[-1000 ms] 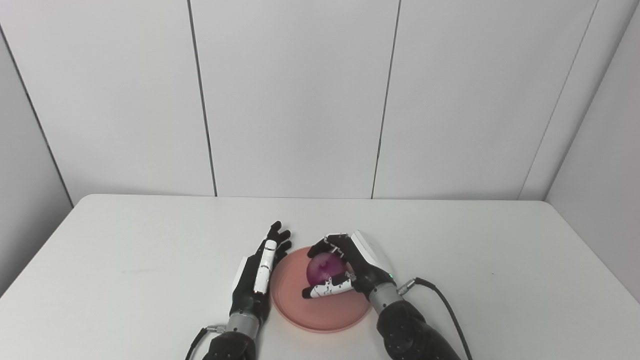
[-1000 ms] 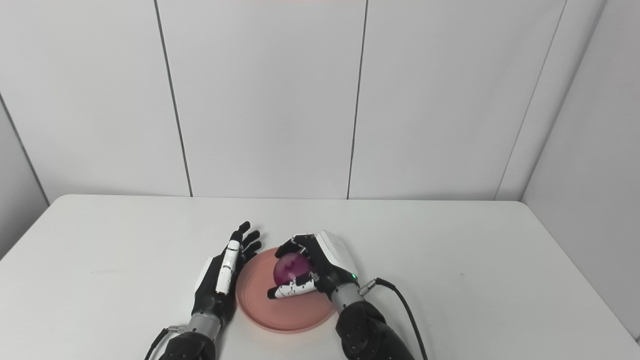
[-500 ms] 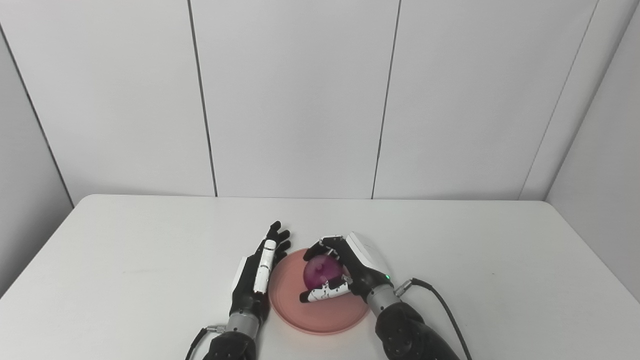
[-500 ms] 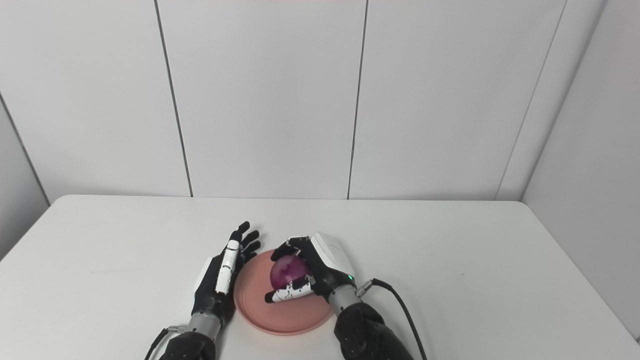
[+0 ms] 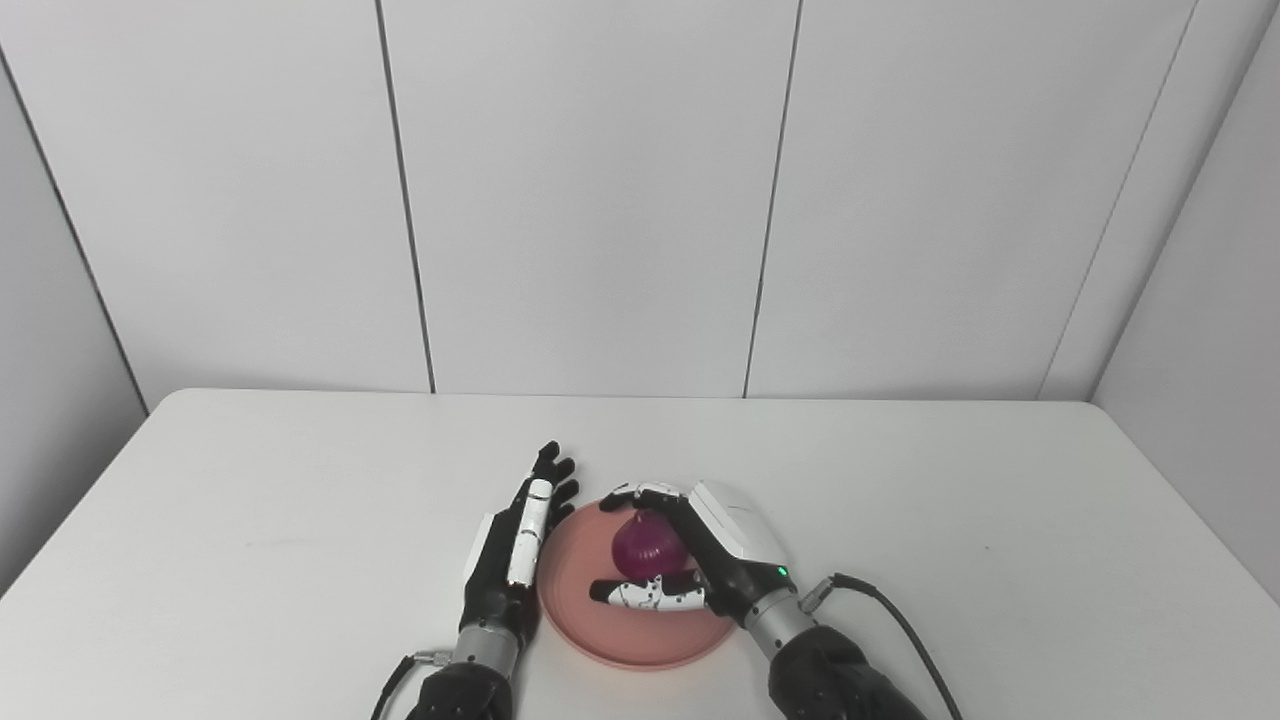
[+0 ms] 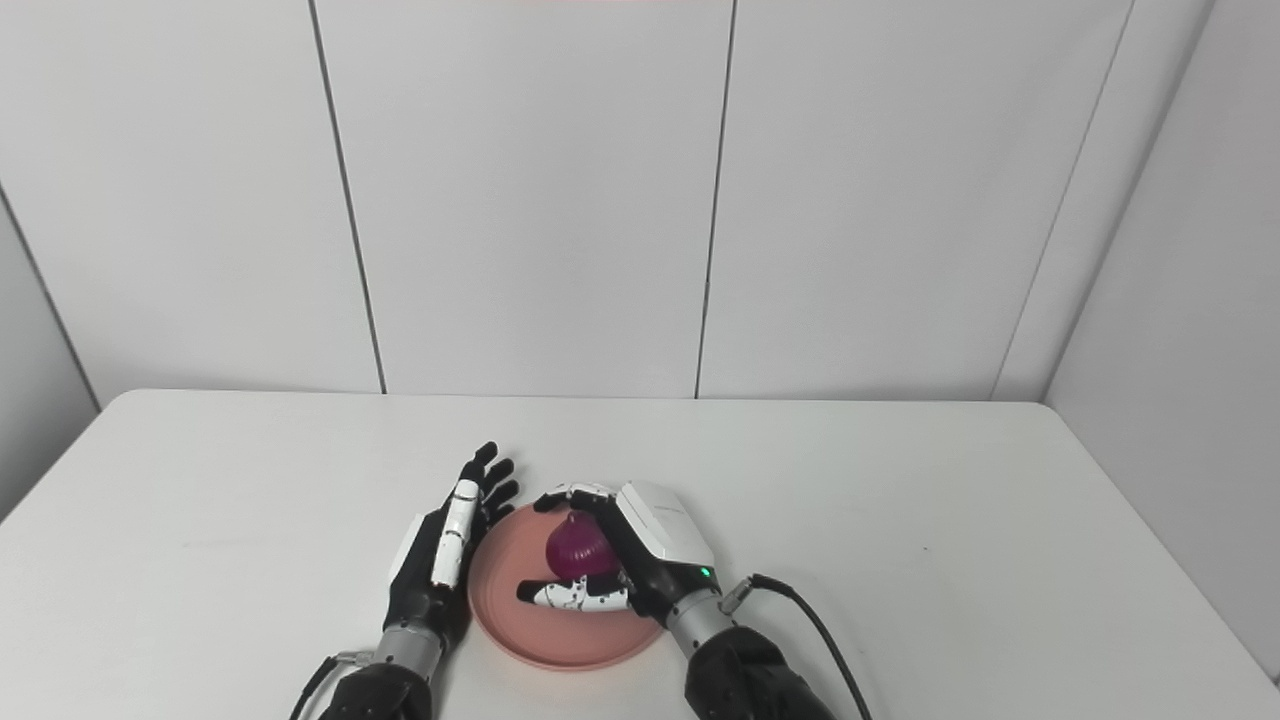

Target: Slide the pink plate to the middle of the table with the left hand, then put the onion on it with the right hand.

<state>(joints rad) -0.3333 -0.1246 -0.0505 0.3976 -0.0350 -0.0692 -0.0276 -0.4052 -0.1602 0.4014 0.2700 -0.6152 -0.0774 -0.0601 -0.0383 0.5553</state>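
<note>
Left eye view, onion (image 5: 648, 546): seated on pink plate (image 5: 600, 634).
Right hand (image 5: 722, 552): fingers curled around onion, starting to open.
Left hand (image 5: 510, 548): flat, extended, beside plate rim.

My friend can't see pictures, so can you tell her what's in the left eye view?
A purple onion sits on a pink plate on a white table, with the robot's right hand curled around it, just starting to open. The left hand rests flat and open beside the plate's left edge.
</note>
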